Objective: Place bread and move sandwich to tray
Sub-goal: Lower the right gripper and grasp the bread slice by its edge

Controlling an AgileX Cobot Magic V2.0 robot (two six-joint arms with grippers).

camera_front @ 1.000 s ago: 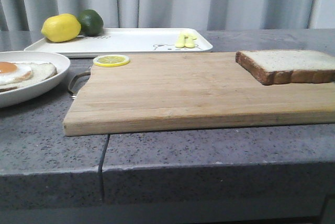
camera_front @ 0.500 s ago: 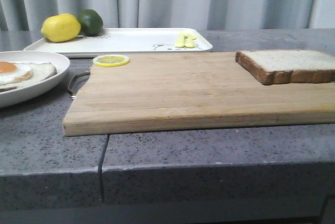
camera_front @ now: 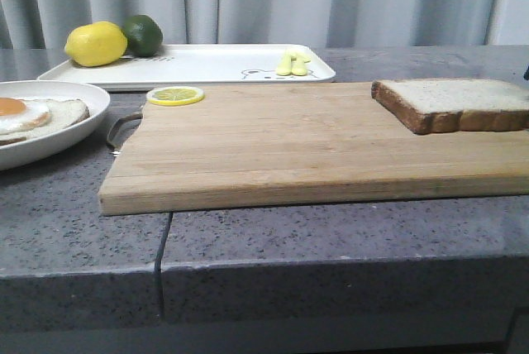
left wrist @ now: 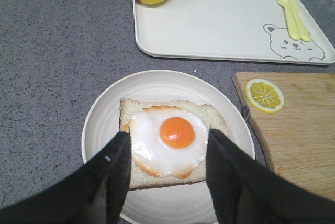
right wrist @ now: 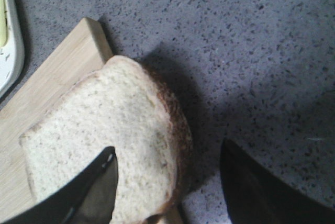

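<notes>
The bread (camera_front: 450, 104), a thick pale slice with brown crust, lies on the right end of the wooden cutting board (camera_front: 289, 147). My right gripper (right wrist: 167, 148) hovers open over the bread's (right wrist: 104, 130) crust edge, with one finger above the slice and the other above the counter. The sandwich (left wrist: 170, 140) as it stands is one toast slice topped by a fried egg, on a round white plate (left wrist: 99, 124). My left gripper (left wrist: 167, 132) hangs open above it, and its fingers (left wrist: 112, 177) flank the toast. The white tray (camera_front: 198, 64) with its bear drawing (left wrist: 285, 41) sits behind.
A lemon (camera_front: 96, 44) and a lime (camera_front: 144, 34) sit on the tray's far left corner, and yellow cutlery (camera_front: 293, 64) lies on its right side. A lemon slice (camera_front: 175, 96) rests on the board's back left corner. The grey counter drops off at its front edge.
The objects have not moved. A small dark sliver has appeared at the right edge of the front view, level with the bread.
</notes>
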